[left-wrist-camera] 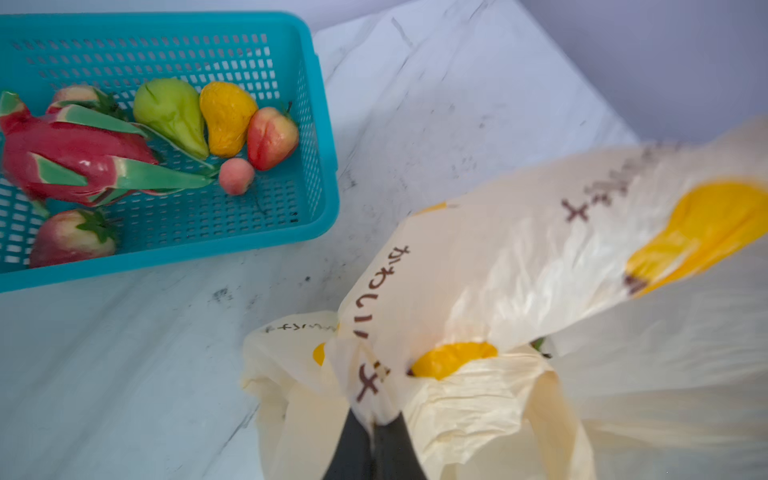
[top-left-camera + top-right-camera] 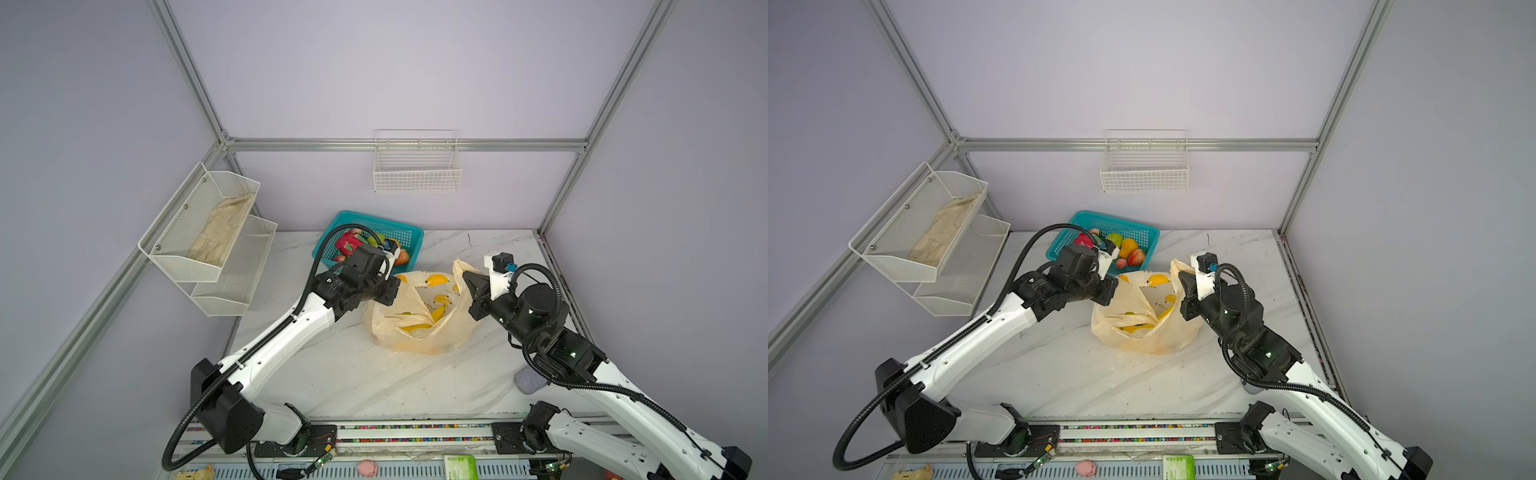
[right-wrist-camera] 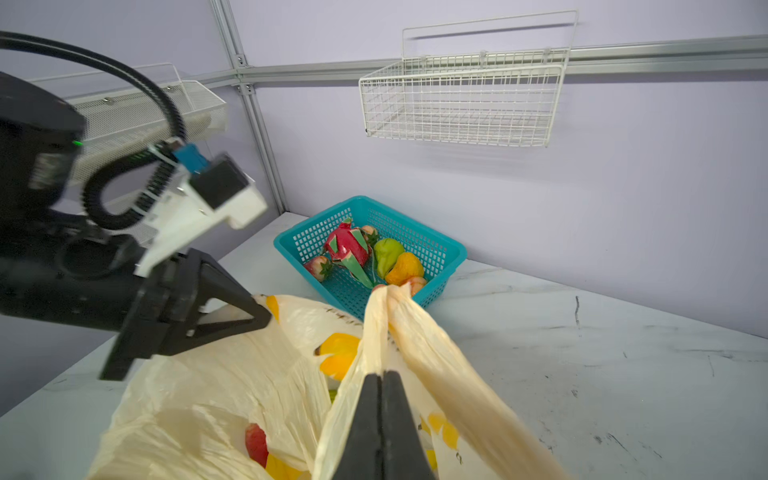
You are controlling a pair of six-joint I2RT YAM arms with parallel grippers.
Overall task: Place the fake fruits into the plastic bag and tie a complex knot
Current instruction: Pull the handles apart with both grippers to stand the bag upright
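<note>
The plastic bag (image 2: 419,320), just beside the teal basket (image 1: 326,137), is partly filled; we see the left end effector (image 1: 374,430) and right end effector (image 3: 382,380) pinching its rim, most fake fruits (image 1: 224,118) unbagged, nothing knotted.

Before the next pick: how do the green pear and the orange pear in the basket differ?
Colour: the green pear is light green, the orange pear yellow-orange. Neighbours: the green pear lies beside the dragon fruit, the orange pear beside a peach. Both lie side by side in the teal basket, not yet bagged.
</note>
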